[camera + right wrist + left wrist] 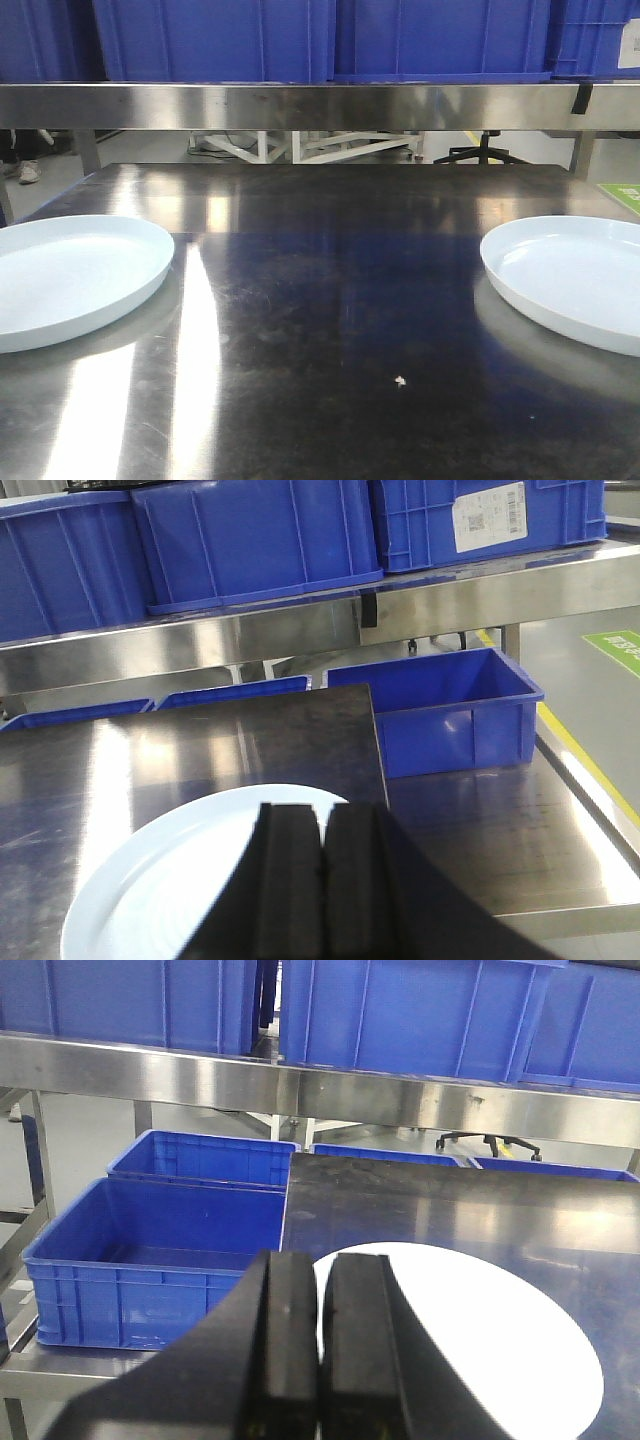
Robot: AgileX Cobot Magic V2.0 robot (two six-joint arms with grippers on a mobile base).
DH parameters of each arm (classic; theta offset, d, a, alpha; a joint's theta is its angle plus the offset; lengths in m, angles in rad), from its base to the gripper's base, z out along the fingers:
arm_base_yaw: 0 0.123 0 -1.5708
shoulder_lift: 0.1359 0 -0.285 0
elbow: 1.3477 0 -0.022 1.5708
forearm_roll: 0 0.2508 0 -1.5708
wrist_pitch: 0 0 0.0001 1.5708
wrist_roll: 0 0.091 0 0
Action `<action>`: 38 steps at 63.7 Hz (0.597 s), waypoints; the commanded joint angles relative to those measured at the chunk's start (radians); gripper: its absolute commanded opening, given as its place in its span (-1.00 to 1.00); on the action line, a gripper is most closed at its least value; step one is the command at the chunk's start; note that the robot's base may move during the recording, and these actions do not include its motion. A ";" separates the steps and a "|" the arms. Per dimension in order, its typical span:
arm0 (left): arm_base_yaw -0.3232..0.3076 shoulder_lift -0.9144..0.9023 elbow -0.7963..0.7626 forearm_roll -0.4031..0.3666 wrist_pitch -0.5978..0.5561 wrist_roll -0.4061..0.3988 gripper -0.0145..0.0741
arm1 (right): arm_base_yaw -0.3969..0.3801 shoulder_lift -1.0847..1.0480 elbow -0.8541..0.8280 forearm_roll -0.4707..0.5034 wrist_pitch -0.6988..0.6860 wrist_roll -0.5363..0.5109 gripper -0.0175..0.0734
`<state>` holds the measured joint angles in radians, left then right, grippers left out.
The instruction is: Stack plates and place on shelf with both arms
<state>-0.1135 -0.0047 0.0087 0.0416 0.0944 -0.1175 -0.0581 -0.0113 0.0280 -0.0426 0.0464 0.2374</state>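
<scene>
Black and pinched shut on nothing, the left gripper [320, 1280] and right gripper [322, 825] each face a plate. The left plate [70, 275] and right plate [575, 275] lie well apart on the steel bench [330, 300], unstacked. Stacking looks unstarted, so the likely next move is to open one gripper and catch a rim.

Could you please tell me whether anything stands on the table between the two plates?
Nothing visible does: between the left plate and the right plate the steel table shows only a tiny white speck near the front.
</scene>
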 commanded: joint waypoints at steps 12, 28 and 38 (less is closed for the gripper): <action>0.002 -0.002 -0.029 0.022 -0.089 0.002 -0.46 | -0.002 -0.018 0.002 0.000 -0.080 -0.011 -0.51; -0.035 0.316 -0.438 0.122 0.111 0.002 -0.46 | -0.002 -0.018 0.002 0.000 -0.080 -0.011 -0.51; -0.062 0.616 -0.758 0.157 0.387 0.002 -0.46 | -0.002 -0.018 0.002 0.000 -0.080 -0.011 -0.51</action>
<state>-0.1611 0.4682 -0.5795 0.1795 0.4032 -0.1175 -0.0581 -0.0113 0.0280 -0.0426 0.0464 0.2374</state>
